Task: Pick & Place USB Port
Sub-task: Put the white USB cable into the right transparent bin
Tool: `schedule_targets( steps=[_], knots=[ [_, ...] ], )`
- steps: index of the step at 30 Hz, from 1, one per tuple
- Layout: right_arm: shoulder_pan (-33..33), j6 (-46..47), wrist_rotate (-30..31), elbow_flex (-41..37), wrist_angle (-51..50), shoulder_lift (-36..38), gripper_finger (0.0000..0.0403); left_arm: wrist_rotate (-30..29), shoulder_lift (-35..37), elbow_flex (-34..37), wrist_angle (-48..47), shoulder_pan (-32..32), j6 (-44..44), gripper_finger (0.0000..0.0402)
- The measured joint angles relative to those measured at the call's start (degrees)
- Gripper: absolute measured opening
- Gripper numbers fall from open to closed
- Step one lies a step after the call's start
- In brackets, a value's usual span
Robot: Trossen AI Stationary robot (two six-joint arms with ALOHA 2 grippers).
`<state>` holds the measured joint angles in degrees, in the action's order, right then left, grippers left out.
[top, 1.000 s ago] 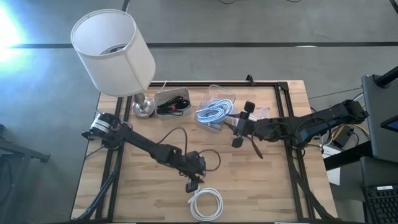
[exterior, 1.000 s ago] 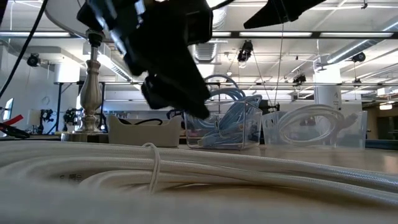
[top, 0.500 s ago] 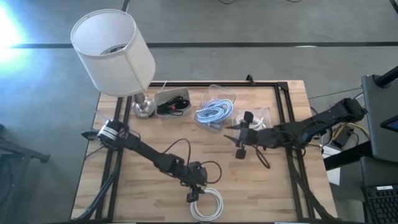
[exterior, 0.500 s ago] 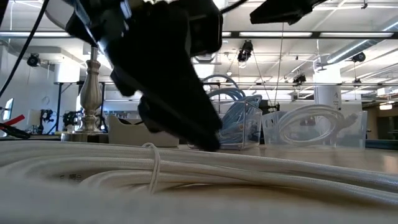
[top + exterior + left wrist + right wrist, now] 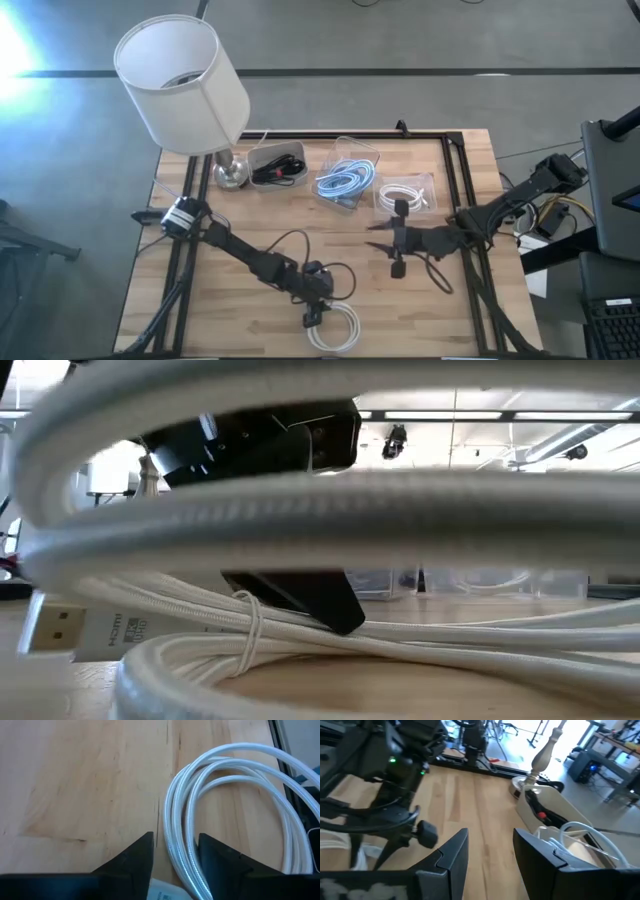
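A white coiled cable (image 5: 340, 328) lies near the table's near edge. In the low view its loops (image 5: 320, 510) fill the picture, one raised high, and a flat plug (image 5: 60, 625) shows at its end. My left gripper (image 5: 313, 318) is down on the coil's left side. It is open, with its fingers astride several strands (image 5: 184, 845). My right gripper (image 5: 388, 240) is open and hovers over bare wood at mid-table, right of centre, touching nothing. My left gripper comes at the coil from above, slanting toward the near edge, with a bundle of strands (image 5: 187, 865) between its two fingers. One finger (image 5: 217, 862) lies against the bundle, while wood shows between the other finger and the strands. One loop (image 5: 320, 510) stands raised and the lower loops rest on the table.
Along the far edge stand a lamp (image 5: 180, 80), a white tray with a black cable (image 5: 276, 165), a clear bin of blue cable (image 5: 345, 180) and a clear bin of white cable (image 5: 405, 195). Bare wood lies between the grippers. A black frame rail (image 5: 465, 200) runs along the right.
My left gripper has moved down and toward the near edge, onto the white coil. The coil has shifted, and one loop now stands raised close to the low camera. My right gripper has drawn back from the bins toward the near edge and slightly right.
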<state>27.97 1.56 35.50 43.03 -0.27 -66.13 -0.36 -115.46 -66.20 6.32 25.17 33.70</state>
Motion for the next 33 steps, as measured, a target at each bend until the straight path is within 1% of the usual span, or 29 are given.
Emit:
schedule_targets(
  steps=[4, 7, 10, 12, 14, 18, 21, 27, 33],
  knots=[
    [1.61, 0.01, 0.00, -0.09, 0.01, 0.00, 0.0148, 0.02, -0.07, -2.26, -1.29, 0.76, 0.19, 0.0135],
    [2.43, 0.01, 0.00, -0.09, 0.03, 0.00, 0.0146, -0.06, -0.35, -4.88, -0.98, 1.68, 0.00, 0.0130],
    [2.69, -0.02, 0.01, -0.09, 0.04, 0.00, 0.0148, -2.77, -0.35, -6.62, -3.41, 2.51, -1.96, 0.0142],
    [2.67, -0.26, 0.01, -0.09, 0.06, 0.00, 0.0149, -7.04, -0.35, -7.19, -6.90, 3.17, -3.91, 0.0156],
    [2.66, -1.15, 0.01, -0.09, 0.06, 0.00, 0.0151, -10.34, -0.35, -7.29, -8.36, 3.68, -5.45, 0.0172],
    [2.66, -3.56, 0.01, -0.09, 0.10, 0.00, 0.0148, -11.17, -0.35, -5.79, -8.19, 3.86, -4.25, 0.0196],
    [2.64, -5.32, 0.02, -0.09, 0.15, 0.00, 0.0146, -11.28, -0.33, -4.95, -7.88, 3.93, -3.15, 0.0201],
    [2.62, -6.70, 0.03, -0.09, 0.68, 0.00, 0.0150, -11.35, -0.33, -4.53, -7.72, 3.93, -3.40, 0.0189],
    [2.62, -6.70, 0.03, -0.09, 0.91, 0.00, 0.0153, -11.56, -0.33, -4.43, -7.38, 3.81, -5.98, 0.0153]
  ],
)
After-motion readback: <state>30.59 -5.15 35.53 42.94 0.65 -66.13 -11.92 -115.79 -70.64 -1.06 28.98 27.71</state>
